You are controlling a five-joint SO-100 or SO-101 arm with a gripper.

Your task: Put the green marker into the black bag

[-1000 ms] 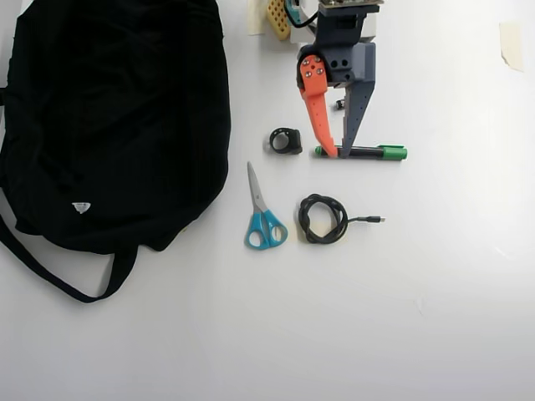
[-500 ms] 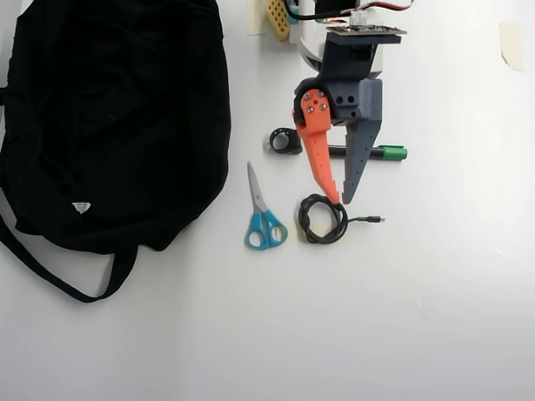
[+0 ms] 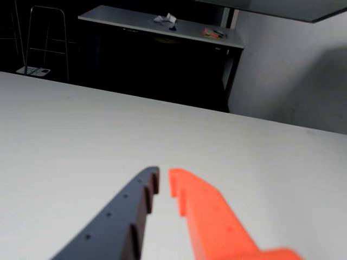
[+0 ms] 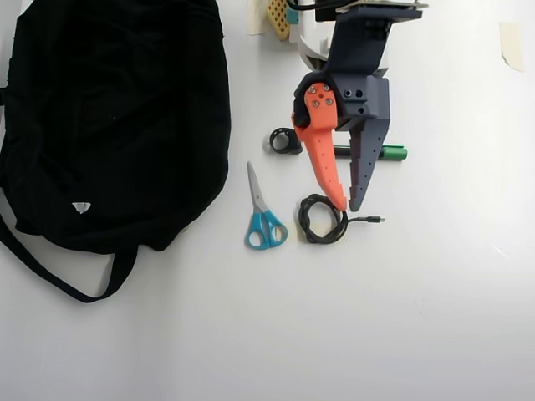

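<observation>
End effector [image 4: 349, 205] above surface [image 4: 418, 292], orange and grey fingers nearly closed with narrow gap at tips, nothing held; wrist view shows tips [image 3: 162, 181] over bare white surface. Green marker [image 4: 391, 152] lies flat on surface, mid-barrel hidden under fingers, green cap poking out to right in overhead view. Fingertips over coiled black cable [image 4: 322, 220]. Blue scissors [image 4: 264, 215] left of cable. Black bag [image 4: 109, 117] far left, well apart from marker.

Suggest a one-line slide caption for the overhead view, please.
Empty claw raised over the green marker, tips above a coiled cable; black bag lies at left.
</observation>
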